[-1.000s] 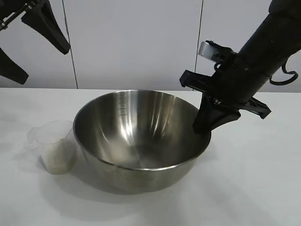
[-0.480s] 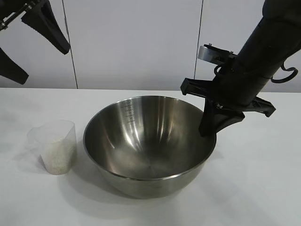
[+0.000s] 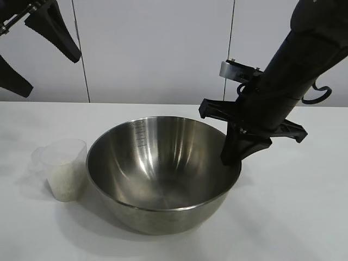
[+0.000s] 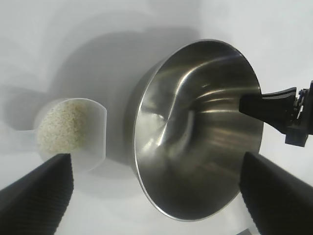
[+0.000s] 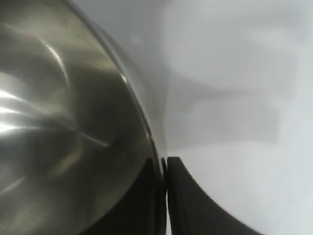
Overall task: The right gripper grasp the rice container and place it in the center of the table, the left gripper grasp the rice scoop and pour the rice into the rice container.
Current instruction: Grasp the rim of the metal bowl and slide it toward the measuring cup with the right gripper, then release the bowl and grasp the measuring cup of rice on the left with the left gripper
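Right gripper pinches bowl rim, one finger inside, one outside. Bowl near centre, cup beside; release cleanly, retreat straight up. Left gripper gapes wide above.

Rice container: large round polished steel bowl, upright on the white table, measuring marks inside, empty. Rice scoop: small frosted plastic cup, upright just beside it, part-filled with rice.
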You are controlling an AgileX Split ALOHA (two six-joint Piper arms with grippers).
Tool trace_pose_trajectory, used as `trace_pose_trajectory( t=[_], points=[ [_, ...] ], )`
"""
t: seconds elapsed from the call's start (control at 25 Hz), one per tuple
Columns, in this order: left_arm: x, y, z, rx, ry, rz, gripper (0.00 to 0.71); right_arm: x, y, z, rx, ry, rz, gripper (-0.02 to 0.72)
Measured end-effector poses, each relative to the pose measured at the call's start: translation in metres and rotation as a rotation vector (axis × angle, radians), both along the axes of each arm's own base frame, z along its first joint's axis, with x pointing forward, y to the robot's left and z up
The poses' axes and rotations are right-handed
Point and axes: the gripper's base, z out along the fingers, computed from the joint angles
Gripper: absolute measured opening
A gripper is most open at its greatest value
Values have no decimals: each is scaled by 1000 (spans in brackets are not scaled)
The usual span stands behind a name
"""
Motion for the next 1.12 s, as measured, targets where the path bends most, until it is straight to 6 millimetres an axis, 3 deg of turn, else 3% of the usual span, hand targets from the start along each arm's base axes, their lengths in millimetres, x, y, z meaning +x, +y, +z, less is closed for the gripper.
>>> trace_pose_trajectory(
  t=[0.08,0.16,0.28,0.44,0.52,0.68,0.92,1.04,1.12],
  points=[
    [0,0,0,0,0,0,664,3,2,5,6,-8,6,249],
    [0,0,0,0,0,0,664,8,4,14,16,-17,17,444],
    [0,0,0,0,-1,1,664,14,7,38,24,-34,54,575],
    [0,0,0,1,-4,3,664,25,-2,83,-3,-71,80,607],
    [1,0,0,1,-10,8,664,30,-20,105,-59,-84,78,610],
    [3,1,0,3,-26,20,664,40,-79,142,-201,-112,2,610],
    [4,1,1,4,-32,24,664,36,-185,152,-322,-67,-236,610],
    [4,1,1,4,-33,25,664,29,-218,153,-327,-47,-320,610],
    [4,1,1,4,-35,26,664,23,-228,158,-309,-54,-356,607]
  ],
)
